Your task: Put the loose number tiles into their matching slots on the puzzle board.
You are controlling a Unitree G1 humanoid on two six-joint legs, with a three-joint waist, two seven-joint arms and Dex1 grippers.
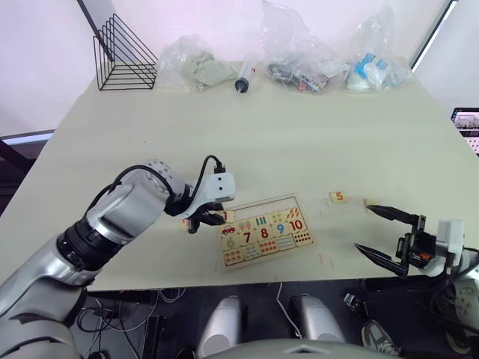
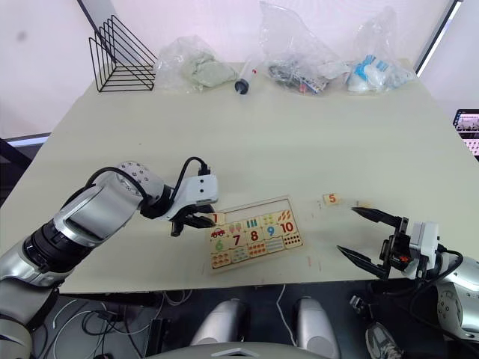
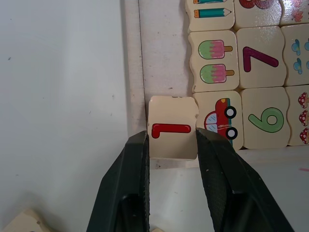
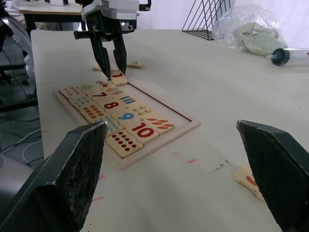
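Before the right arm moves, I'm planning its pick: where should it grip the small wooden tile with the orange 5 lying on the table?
Come from above and pinch two opposite edges of the orange 5 tile; it lies flat on the table, apart from the puzzle board, sides free.

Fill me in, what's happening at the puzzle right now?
The left gripper is shut on the red 1 tile at the far-left corner of the puzzle board, beside the car picture tile; the tile looks partly over the frame edge, not yet seated. The board's long strip along its far edge lies bare. The orange 5 tile lies loose on the table to the board's right. The right gripper hangs open, holding nothing, right of the board.
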